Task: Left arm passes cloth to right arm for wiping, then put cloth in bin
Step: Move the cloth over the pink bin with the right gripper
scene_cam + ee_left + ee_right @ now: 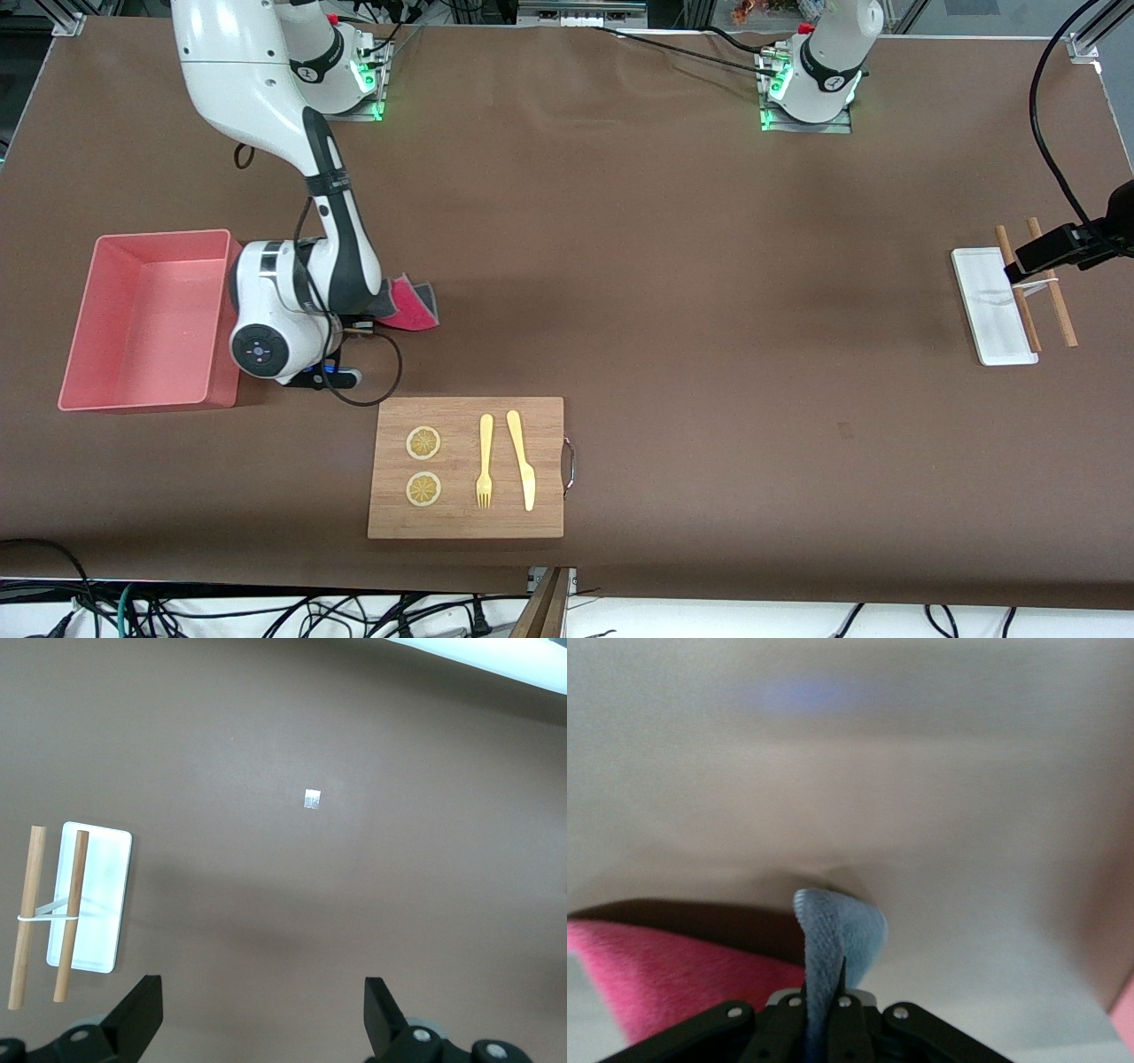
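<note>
Left of centre in the frame, the right gripper (pixel 826 1010) is pinching the cloth (pixel 409 304) low beside the bin (pixel 152 321), seemingly for dropping it in, while the left gripper (pixel 263 1019) is waiting spread open above the white tray (pixel 990 306) at the right edge.

Fuzzy cloth (pixel 413 304); glossy plastic bin (pixel 146 321).

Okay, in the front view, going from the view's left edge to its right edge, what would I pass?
bin → right gripper shut on the cloth → cutting board, with lemon slices, fork, knife → white tray → two wooden sticks, under the open left gripper.
</note>
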Tool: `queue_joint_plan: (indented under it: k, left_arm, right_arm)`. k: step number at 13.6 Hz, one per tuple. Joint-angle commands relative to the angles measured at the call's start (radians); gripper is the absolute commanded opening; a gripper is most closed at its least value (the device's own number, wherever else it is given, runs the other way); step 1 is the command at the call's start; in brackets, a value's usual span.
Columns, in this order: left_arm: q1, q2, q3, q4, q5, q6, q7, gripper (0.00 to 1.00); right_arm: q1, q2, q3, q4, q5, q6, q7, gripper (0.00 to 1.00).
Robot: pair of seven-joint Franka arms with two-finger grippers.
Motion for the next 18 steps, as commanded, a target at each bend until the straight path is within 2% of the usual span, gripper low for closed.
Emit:
queue_joint_plan:
  k: [1, 3, 5, 8, 10, 11, 14, 18]
  left_arm:
    - [0.004, 0.014, -0.003, 0.029, -0.022, -0.006, -0.003, 1.00]
    - [0.004, 0.014, -0.003, 0.029, -0.016, -0.006, -0.003, 1.00]
    - [0.001, 0.015, -0.006, 0.029, -0.008, -0.004, -0.001, 1.00]
    - [-0.005, 0.015, -0.006, 0.029, -0.007, -0.004, -0.001, 1.00]
    - [-0.005, 0.015, -0.007, 0.029, -0.008, -0.006, 0.008, 1.00]
    - [-0.005, 0.015, -0.007, 0.029, -0.008, -0.006, 0.008, 1.00]
    - [-0.003, 0.014, -0.009, 0.030, -0.010, -0.006, 0.007, 1.00]
    - [-0.003, 0.014, -0.009, 0.030, -0.011, -0.006, 0.007, 1.00]
  right_arm:
    - [0.015, -0.128, -0.038, 0.002, -0.011, -0.107, -0.017, 0.00]
    - [0.014, -0.196, -0.075, 0.019, -0.065, -0.187, -0.049, 0.00]
    - [0.014, -0.243, -0.138, 0.027, -0.097, -0.250, -0.124, 0.00]
    - [0.014, -0.257, -0.279, 0.036, -0.137, -0.313, -0.342, 0.00]
    - [0.003, -0.248, -0.369, 0.037, -0.168, -0.307, -0.513, 0.00]
    - [-0.024, -0.242, -0.388, 0.037, -0.171, -0.299, -0.580, 0.00]
    - [-0.112, -0.228, -0.388, 0.040, -0.201, -0.241, -0.701, 0.00]
    - [-0.199, -0.121, -0.382, 0.025, -0.197, -0.123, -0.764, 0.00]
